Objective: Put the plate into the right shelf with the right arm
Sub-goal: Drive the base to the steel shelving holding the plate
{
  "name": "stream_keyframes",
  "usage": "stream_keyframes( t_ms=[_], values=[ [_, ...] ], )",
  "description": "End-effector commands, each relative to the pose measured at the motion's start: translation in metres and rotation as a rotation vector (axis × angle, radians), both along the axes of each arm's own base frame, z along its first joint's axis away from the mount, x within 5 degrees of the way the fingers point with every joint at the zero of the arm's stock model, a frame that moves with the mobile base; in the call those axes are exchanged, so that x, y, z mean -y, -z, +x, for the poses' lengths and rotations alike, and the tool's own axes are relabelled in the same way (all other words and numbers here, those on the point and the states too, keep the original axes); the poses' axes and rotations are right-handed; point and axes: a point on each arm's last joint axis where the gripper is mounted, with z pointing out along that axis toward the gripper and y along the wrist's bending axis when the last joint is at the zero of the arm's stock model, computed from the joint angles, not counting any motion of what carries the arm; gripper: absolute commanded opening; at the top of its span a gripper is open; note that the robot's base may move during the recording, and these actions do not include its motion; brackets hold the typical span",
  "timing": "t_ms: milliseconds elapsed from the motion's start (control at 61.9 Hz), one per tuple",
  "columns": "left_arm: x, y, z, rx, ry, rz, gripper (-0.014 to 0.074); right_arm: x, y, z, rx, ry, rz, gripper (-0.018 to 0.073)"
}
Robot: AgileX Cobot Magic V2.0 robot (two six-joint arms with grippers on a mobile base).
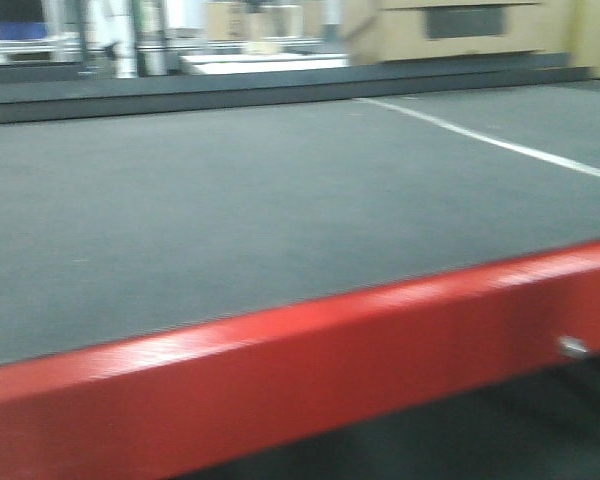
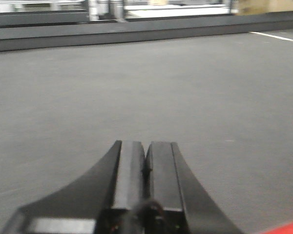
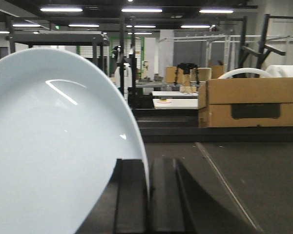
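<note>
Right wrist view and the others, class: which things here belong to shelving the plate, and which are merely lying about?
Belong to the job:
white plate
right pincer, shut on its rim

Lying about:
cardboard box
left pincer, shut and empty
red beam edging the grey surface; whether this is the shelf, I cannot tell

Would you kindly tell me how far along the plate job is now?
The pickup looks done: the right gripper is shut on the white plate, at its rim, holding it on edge. Placing remains; no shelf shows in any view. The left gripper is shut, empty, above the grey mat.
</note>
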Motion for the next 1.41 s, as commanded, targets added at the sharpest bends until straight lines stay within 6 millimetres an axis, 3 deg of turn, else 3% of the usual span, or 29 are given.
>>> stream_keyframes(
  t_ms=[0, 1389],
  values=[
    [-0.0011, -0.0046, -0.0005, 0.078, -0.009, -0.008, -0.0047, -0.0001, -0.0170, -0.0051, 0.118, -0.015, 0.021, 0.0064],
    [-0.0011, -0.0046, -0.0005, 0.078, -0.009, -0.008, -0.0047, -0.0001, -0.0170, -0.0051, 0.118, -0.015, 0.021, 0.0064]
  ],
)
